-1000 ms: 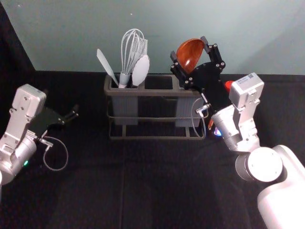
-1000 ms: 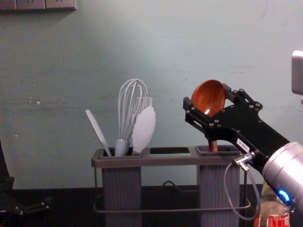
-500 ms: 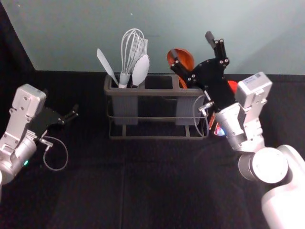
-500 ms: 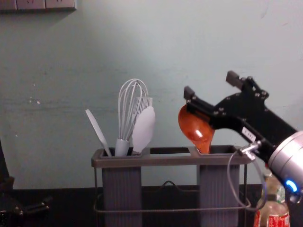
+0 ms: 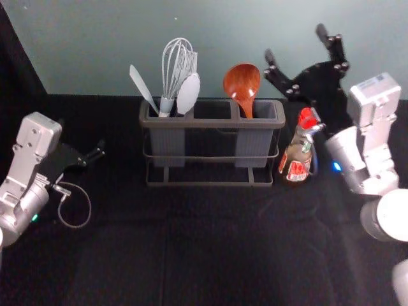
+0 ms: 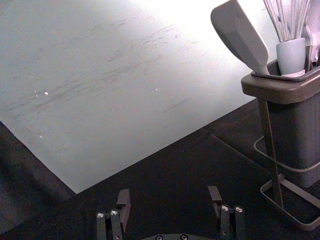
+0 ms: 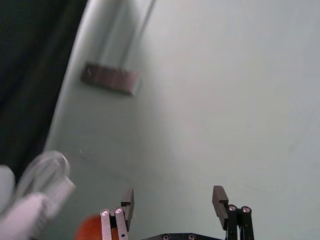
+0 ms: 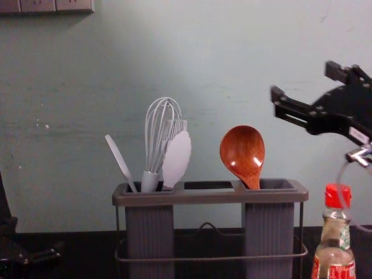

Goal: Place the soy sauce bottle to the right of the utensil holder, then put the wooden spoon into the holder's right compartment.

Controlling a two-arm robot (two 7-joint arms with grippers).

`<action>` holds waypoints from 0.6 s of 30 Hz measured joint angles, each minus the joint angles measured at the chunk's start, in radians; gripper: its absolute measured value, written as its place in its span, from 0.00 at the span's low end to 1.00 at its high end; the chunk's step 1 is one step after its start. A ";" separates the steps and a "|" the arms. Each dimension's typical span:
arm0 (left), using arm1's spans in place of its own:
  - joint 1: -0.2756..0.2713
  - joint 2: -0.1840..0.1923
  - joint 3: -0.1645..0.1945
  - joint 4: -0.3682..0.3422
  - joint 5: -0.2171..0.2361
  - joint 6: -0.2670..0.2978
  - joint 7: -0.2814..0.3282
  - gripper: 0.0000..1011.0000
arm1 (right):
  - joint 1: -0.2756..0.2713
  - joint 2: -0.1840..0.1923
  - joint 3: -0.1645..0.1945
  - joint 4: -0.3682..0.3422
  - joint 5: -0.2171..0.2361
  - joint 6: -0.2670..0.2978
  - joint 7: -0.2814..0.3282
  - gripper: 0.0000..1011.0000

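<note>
Head view: the wooden spoon [image 5: 242, 81] is held in the right compartment [image 5: 255, 145] of the utensil holder [image 5: 207, 123], bowl up and handle down
Its long axis is set near upright, the bowl tipped slightly toward the left, as is also seen in the chest view; the hollow face of the bowl is turned toward the cameras. The soy sauce bottle [image 5: 297, 158] is stood upright just to the right of the holder, red cap [image 8: 338, 196] uppermost. The right gripper [image 5: 296, 44] is raised above and to the right of the spoon, apart from it, its fingers spread wide with nothing gripped. The left gripper [image 5: 84, 157] is parked to the left of the holder, its fingers spread too, and a whisk [image 5: 177, 67] is kept in the left compartment [image 5: 167, 144]
</note>
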 joint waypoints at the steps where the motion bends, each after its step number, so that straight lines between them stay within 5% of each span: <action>1: 0.000 0.000 0.000 0.000 0.000 0.000 0.000 1.00 | -0.006 0.011 0.007 -0.019 -0.004 0.039 -0.002 0.99; 18: 0.000 0.000 0.000 0.000 0.000 0.000 0.000 1.00 | -0.042 0.104 0.063 -0.143 0.016 0.308 0.018 0.99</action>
